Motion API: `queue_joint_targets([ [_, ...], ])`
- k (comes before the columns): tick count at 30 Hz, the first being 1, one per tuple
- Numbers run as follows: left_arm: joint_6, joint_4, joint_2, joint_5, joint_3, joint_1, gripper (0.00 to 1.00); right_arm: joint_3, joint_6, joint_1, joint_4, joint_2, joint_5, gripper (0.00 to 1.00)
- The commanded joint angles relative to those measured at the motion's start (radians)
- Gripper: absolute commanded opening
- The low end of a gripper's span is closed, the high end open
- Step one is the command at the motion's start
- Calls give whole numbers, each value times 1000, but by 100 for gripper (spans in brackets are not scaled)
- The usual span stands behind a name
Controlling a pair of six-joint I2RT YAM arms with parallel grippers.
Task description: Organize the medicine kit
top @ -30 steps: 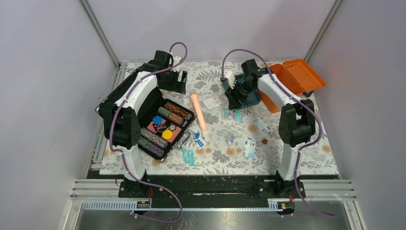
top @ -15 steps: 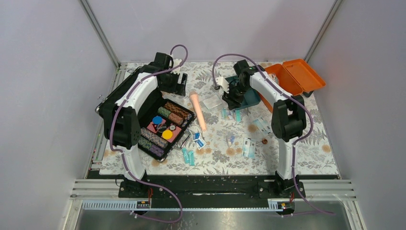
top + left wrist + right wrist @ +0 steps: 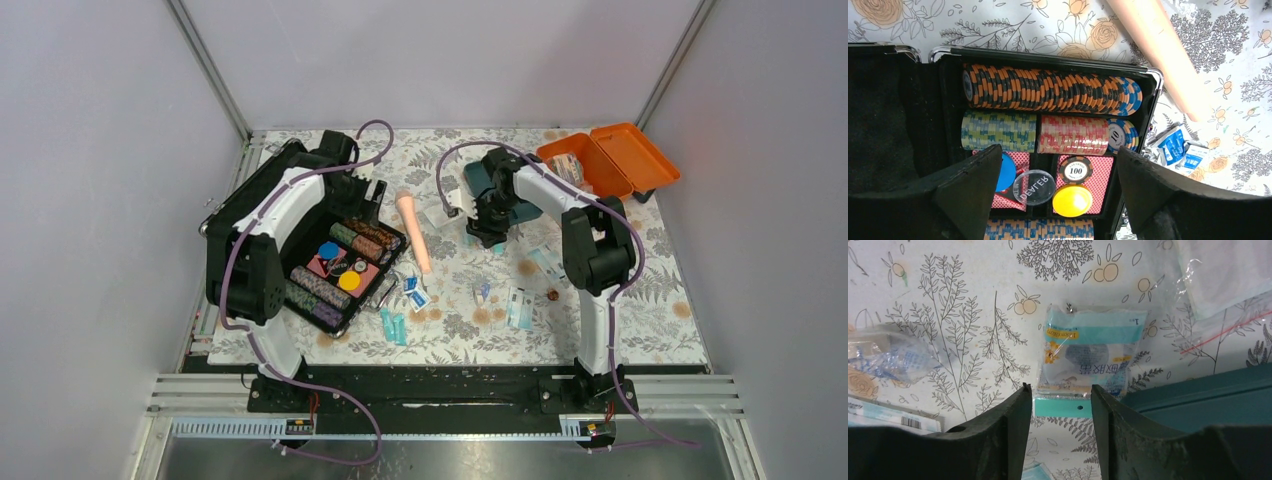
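The medicine kit (image 3: 600, 160) is an orange box with its lid open at the back right. Its dark teal tray (image 3: 480, 178) lies on the mat to its left, partly hidden by my right arm, and shows in the right wrist view (image 3: 1208, 395). My right gripper (image 3: 490, 228) (image 3: 1061, 395) is open just in front of the tray. A teal-and-white sachet (image 3: 1093, 357) lies flat on the mat, its near edge between the fingertips. My left gripper (image 3: 365, 195) (image 3: 1058, 165) is open and empty above the black chip case (image 3: 300, 215).
A beige cylinder (image 3: 413, 230) lies between the case and the tray, with a clear zip bag (image 3: 440, 213) beside it. Sachets are scattered on the floral mat: blue ones (image 3: 415, 292), teal ones (image 3: 393, 325) and white packets (image 3: 548, 262) (image 3: 518, 307).
My right gripper has moved down towards the mat in front of the teal tray. My left gripper has shifted nearer, over the chip case.
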Motion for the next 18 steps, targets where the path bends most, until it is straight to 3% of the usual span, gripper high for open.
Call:
queue_joint_targets([
  [1, 30, 25, -18, -41, 56, 0, 84, -44, -32, 40, 83, -50, 30, 55],
  [7, 43, -18, 15, -65, 164, -1, 84, -117, -23, 90, 198, -45, 123, 55],
  [15, 26, -23, 30, -54, 162, 4, 84, -138, -62, 100, 213, -27, 149, 56],
  [17, 9, -20, 35, -45, 166, 3, 84, -143, -79, 102, 211, -25, 151, 48],
  [18, 1, -16, 36, -42, 163, 3, 84, -141, -80, 100, 211, -24, 153, 38],
])
